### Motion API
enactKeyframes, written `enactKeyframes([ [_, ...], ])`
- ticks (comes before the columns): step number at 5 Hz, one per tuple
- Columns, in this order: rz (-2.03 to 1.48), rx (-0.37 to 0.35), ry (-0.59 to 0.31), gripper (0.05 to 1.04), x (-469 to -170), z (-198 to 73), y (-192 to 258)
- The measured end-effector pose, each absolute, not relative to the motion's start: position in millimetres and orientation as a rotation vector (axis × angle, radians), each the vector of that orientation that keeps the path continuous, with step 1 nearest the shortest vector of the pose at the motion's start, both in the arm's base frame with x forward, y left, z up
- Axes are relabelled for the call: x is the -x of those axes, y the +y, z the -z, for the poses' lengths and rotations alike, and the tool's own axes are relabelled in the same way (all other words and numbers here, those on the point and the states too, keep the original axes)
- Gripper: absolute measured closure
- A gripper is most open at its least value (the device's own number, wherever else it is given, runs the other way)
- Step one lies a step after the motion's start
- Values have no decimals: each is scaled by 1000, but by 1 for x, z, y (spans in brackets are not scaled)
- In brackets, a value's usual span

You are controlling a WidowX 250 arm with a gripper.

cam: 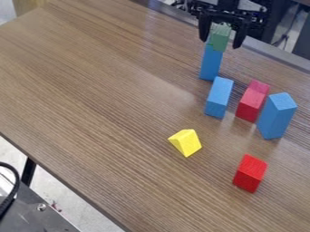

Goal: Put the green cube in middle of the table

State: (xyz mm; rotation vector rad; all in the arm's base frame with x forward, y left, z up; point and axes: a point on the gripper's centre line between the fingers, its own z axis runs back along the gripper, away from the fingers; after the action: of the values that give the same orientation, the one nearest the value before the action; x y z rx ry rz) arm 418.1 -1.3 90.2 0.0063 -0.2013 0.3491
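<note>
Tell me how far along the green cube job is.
Done: the gripper is positioned at the green cube, its fingers spread on either side.
In hand: no secure grip is evident; the cube appears to rest on a blue block near the table's far edge.
Left: apparently closing on it, lifting it clear, and setting it down mid-table.

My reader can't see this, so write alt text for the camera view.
Black gripper at a green cube at the top of a blue block, near the far edge of a wooden table. Nearer the camera stand two more blue blocks, red blocks and a yellow one.
</note>
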Motion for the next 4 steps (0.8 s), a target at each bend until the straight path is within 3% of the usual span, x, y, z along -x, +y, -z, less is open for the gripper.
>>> enactKeyframes([
  [1,-359,-3,-204,507,-419,-89,1],
  [3,-357,-10,-202,507,-415,-90,2],
  [4,-365,-14,-260,507,-409,-114,5],
])
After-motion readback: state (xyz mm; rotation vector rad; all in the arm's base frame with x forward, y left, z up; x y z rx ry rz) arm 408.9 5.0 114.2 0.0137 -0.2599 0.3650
